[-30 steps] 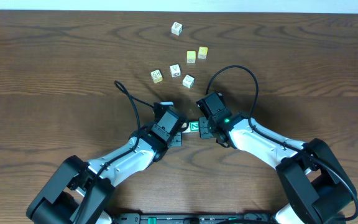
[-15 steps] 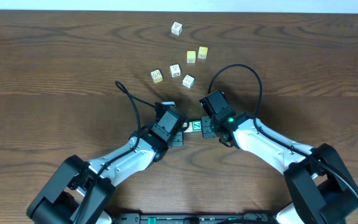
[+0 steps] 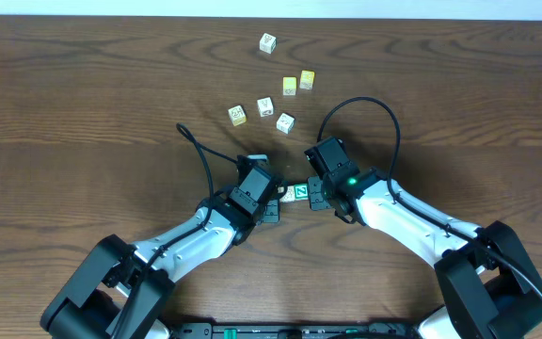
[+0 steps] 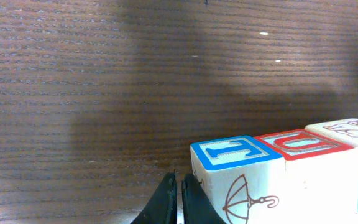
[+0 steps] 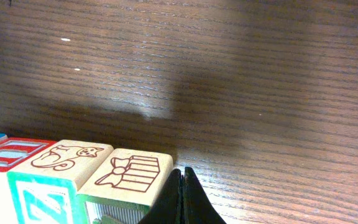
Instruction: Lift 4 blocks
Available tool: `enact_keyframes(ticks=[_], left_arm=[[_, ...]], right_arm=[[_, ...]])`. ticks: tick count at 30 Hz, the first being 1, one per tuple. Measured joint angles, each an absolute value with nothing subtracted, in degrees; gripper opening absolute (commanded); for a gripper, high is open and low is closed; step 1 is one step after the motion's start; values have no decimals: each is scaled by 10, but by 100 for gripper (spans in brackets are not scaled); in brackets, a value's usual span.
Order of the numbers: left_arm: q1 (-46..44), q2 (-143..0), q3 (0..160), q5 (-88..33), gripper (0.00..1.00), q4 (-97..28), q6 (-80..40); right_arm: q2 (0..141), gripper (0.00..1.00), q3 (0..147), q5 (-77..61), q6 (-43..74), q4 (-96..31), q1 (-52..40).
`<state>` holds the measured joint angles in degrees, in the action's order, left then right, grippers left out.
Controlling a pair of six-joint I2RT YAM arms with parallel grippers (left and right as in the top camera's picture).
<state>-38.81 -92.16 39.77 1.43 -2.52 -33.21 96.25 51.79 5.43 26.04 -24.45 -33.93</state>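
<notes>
One dark wood table [image 3: 83,75] fills every view. Two arms reach in from the near edge, the left arm [image 3: 191,235] and the right arm [image 3: 412,221]. They angle toward each other so that their ends meet near the table's middle. Each carries a black cable [image 3: 384,118] looped above it, and the right arm shows a small green light [image 3: 353,181].

The left gripper [image 4: 178,190] has its fingers pressed flat together with nothing between them. Its tips stand right up against the outer side of the blue block [image 4: 236,168]. The right gripper [image 5: 180,183] is closed the same way, also holding nothing, with its tips against the outer end of the gift block [image 5: 129,173].

Four blocks [image 4: 316,180] sit between the two grippers in one straight row, side touching side. From the left gripper they run blue block, red block [image 4: 300,144], cat block [image 5: 61,158], gift block. From overhead only a green N face [image 3: 301,192] and a pale face [image 3: 289,193] show in the gap; the grippers hide the rest. I cannot tell whether the row rests on the table or hangs clear of it.

Six loose cubes [image 3: 264,106] lie on the far side, well apart from the row.
</notes>
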Motion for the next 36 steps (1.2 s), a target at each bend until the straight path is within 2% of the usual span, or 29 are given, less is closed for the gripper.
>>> enact_keyframes(ticks=[36], left_arm=[[-388,-922,398,19,7,-32,-332]], right_arm=[[975,1,518,83,261,-232,-357]])
